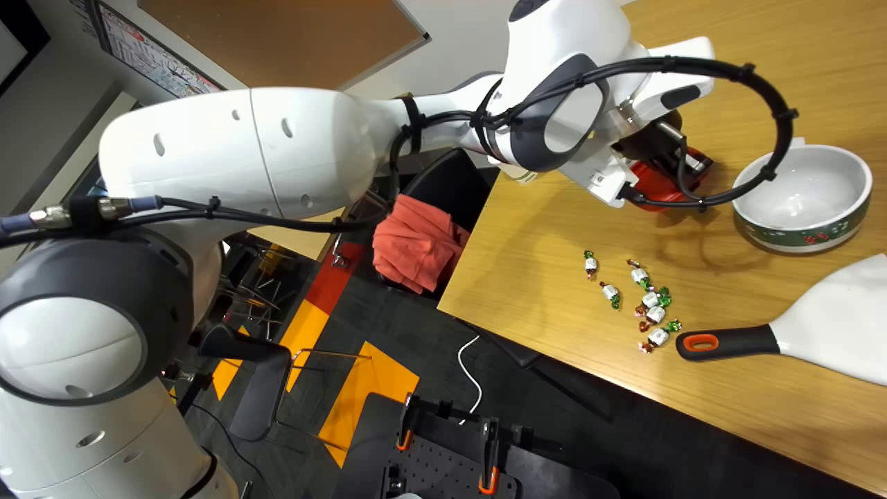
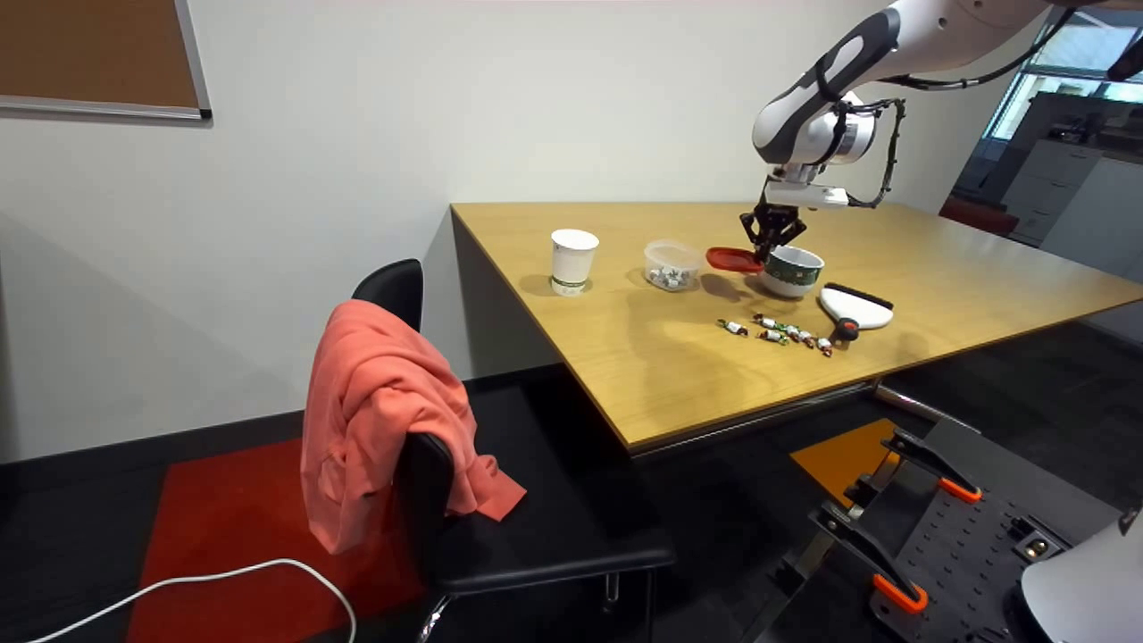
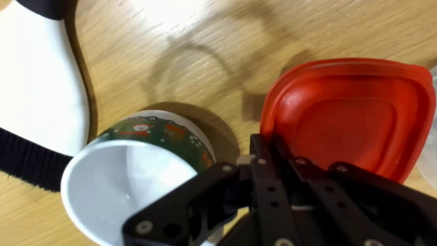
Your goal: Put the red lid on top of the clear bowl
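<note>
Black gripper [image 3: 267, 138] crowds the bottom of the wrist view: fingers drawn together, rim of the red lid [image 3: 344, 130] pinched between the tips, rest of the lid jutting out to one side. Recessed face of the red lid showing in the wrist view. Held in the air above the table [image 2: 643, 384], shadow below.

Clear bowl [image 2: 671, 268]: upright, uncovered, small whitish pieces showing through the wall. Red lid hangs just beside it, between it and a green-patterned bowl [image 2: 790, 271], which stands upright with a white inside. Whether gripper and green-patterned bowl touch, cannot tell. Wrist view catches only a sliver of the clear bowl, past the far edge of the red lid.

On the table: six wrapped candies [image 1: 651, 299], loose, in a ragged cluster near a black-handled white brush [image 1: 831, 326]. Paper cup [image 2: 573, 259] upright, on the other side of the clear bowl from the red lid. White arm [image 1: 235, 152] reaches over from the left of an exterior view. Salmon cloth [image 2: 384, 402] draped on a black chair [image 2: 549, 540] beside the table.
</note>
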### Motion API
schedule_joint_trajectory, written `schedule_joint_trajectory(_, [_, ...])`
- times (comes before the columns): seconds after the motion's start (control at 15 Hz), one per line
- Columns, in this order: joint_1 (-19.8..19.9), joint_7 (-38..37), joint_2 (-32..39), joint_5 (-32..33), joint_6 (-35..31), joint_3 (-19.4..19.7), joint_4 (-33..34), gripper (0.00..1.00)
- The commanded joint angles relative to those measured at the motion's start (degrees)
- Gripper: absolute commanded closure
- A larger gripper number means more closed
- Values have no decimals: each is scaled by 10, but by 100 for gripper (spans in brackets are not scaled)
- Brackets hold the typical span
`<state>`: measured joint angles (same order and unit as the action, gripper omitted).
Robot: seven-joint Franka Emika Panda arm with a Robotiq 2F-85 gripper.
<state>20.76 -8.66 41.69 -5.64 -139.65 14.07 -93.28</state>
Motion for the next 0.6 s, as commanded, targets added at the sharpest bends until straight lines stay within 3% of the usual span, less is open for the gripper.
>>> schedule_joint_trajectory(0.0, [-1,45,-38,11,6,-6,-20,98])
schedule_joint_trajectory(0.53, [29,263,-35,13,1,-71,6,98])
